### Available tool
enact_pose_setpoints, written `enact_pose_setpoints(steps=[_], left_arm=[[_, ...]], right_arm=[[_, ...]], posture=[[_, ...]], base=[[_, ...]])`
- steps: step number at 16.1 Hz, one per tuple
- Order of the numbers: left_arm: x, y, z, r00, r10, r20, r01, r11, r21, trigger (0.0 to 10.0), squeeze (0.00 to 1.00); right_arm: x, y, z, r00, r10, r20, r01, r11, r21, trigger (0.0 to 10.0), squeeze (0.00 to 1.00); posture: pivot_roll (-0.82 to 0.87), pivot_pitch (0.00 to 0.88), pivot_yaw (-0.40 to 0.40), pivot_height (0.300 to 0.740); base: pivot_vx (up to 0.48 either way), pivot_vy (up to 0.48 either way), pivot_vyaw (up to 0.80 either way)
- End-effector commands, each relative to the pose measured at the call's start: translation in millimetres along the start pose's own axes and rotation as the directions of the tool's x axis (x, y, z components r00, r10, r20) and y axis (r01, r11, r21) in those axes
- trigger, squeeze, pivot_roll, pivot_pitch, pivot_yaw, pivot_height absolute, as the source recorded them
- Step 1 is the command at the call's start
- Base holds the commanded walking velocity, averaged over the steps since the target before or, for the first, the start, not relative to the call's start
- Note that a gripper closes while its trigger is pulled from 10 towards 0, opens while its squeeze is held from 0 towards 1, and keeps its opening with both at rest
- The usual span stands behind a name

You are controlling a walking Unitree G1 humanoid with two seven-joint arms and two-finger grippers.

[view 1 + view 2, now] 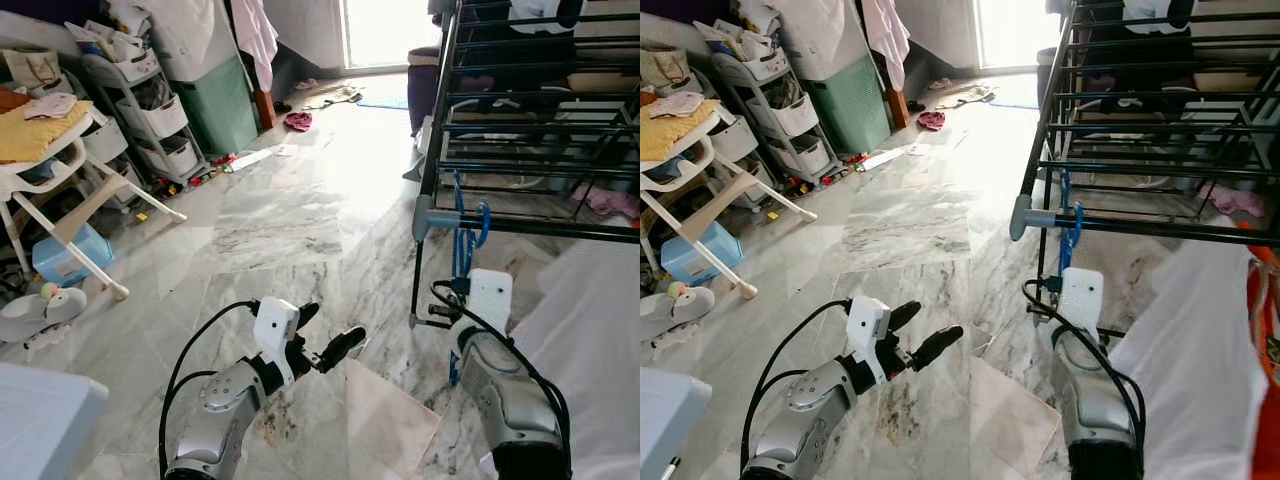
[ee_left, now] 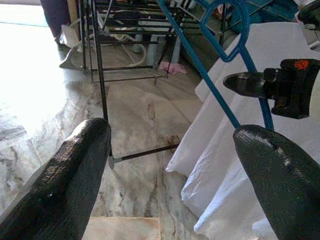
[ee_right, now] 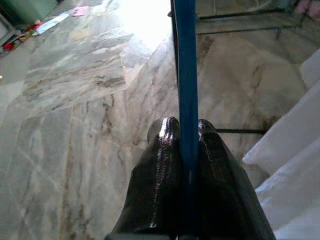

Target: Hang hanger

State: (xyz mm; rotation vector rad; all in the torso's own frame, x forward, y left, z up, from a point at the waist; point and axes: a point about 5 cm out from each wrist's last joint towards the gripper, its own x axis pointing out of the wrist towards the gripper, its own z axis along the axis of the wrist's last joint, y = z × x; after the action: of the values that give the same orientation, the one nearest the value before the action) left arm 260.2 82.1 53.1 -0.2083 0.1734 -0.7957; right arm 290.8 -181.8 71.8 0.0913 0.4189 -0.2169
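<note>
Gripping blue hanger [image 3: 187, 75]: rt gripper [image 3: 186, 131].

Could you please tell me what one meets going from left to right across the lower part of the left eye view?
Blue tub → left tool → blue hanger held by the right tool → white cloth.

The floor [image 1: 290, 230] is shiny grey marble. A black drying rack [image 1: 440, 190] stands on it. A pink cloth [image 1: 298, 121] lies far back, near a green bin [image 1: 215, 105]. A blue tub [image 1: 70, 255] sits under a white chair [image 1: 60, 190].
</note>
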Motion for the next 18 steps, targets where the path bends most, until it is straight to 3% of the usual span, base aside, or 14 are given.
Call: enact_pose_setpoints(steps=[1,8,9,10,18], left_arm=[[-4.9,3.7,-0.8,1.000,0.017,-0.017,-0.017,1.000,0.020,10.0,0.00],[-4.7,2.2,-1.9,1.000,0.007,-0.030,-0.007,1.000,0.029,10.0,0.00],[-4.5,1.9,-2.0,1.000,0.006,-0.030,-0.005,1.000,0.029,10.0,0.00],[-4.4,1.9,-2.2,1.000,0.007,-0.030,-0.006,1.000,0.027,10.0,0.00],[-3.1,2.6,-3.8,1.000,-0.001,-0.027,0.001,1.000,0.011,10.0,0.00]], right_arm=[[-3.8,-8.3,-27.8,0.988,-0.037,-0.150,0.043,0.998,0.039,10.0,0.00],[-16.8,-16.3,-34.4,0.978,-0.059,-0.199,0.065,0.998,0.023,10.0,0.00],[-17.6,-17.6,-35.8,0.977,-0.064,-0.203,0.071,0.997,0.028,10.0,0.10],[-18.2,-18.4,-35.9,0.976,-0.068,-0.206,0.075,0.997,0.026,10.0,1.00],[-18.1,-23.0,-13.5,0.990,-0.110,-0.085,0.109,0.994,-0.022,10.0,1.00]], posture=[[-0.25,0.004,0.164,0.740],[-0.26,0.012,0.173,0.740],[-0.26,0.013,0.171,0.740],[-0.26,0.013,0.171,0.740],[-0.26,0.011,0.168,0.740]], base=[[0.000,0.000,0.00],[0.000,0.000,0.00],[0.000,0.000,0.00],[0.000,0.000,0.00],[0.000,0.000,0.00]])
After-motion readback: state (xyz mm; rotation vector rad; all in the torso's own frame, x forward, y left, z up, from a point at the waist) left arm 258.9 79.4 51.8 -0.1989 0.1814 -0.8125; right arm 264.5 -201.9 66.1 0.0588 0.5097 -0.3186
